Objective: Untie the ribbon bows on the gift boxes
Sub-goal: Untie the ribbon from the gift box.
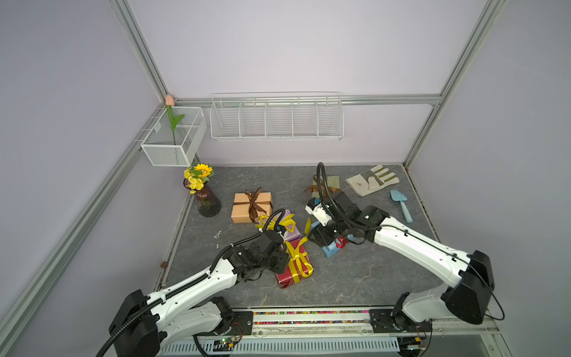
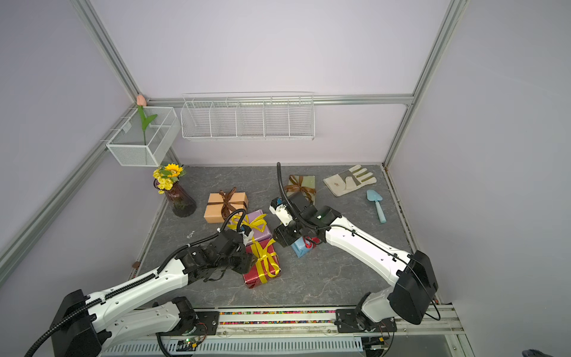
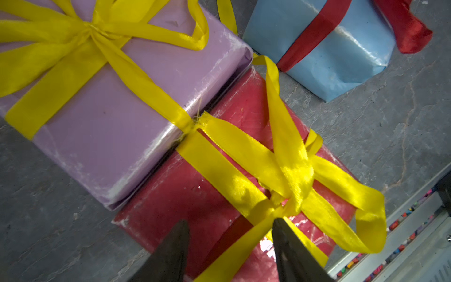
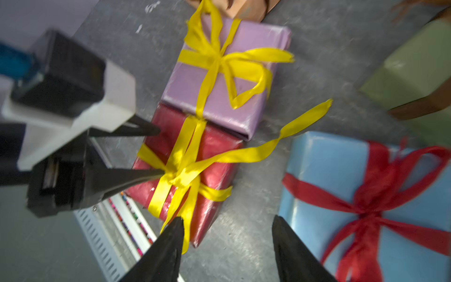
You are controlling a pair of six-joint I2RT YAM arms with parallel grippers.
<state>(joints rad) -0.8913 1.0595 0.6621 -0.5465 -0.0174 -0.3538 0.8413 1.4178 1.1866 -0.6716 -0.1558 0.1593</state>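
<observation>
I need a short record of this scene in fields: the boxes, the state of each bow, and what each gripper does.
boxes: red box, lilac box (touching it), light blue box, tan box, olive green box
red-box bow: yellow, knotted, one long loose tail
lilac-box bow: yellow, tied
blue-box bow: red, tied
tan-box bow: brown, tied
olive-box bow: brown, tied
left gripper: open, over red box, one jaw close to the knot
right gripper: open, empty, above the table between red box and light blue box
</observation>
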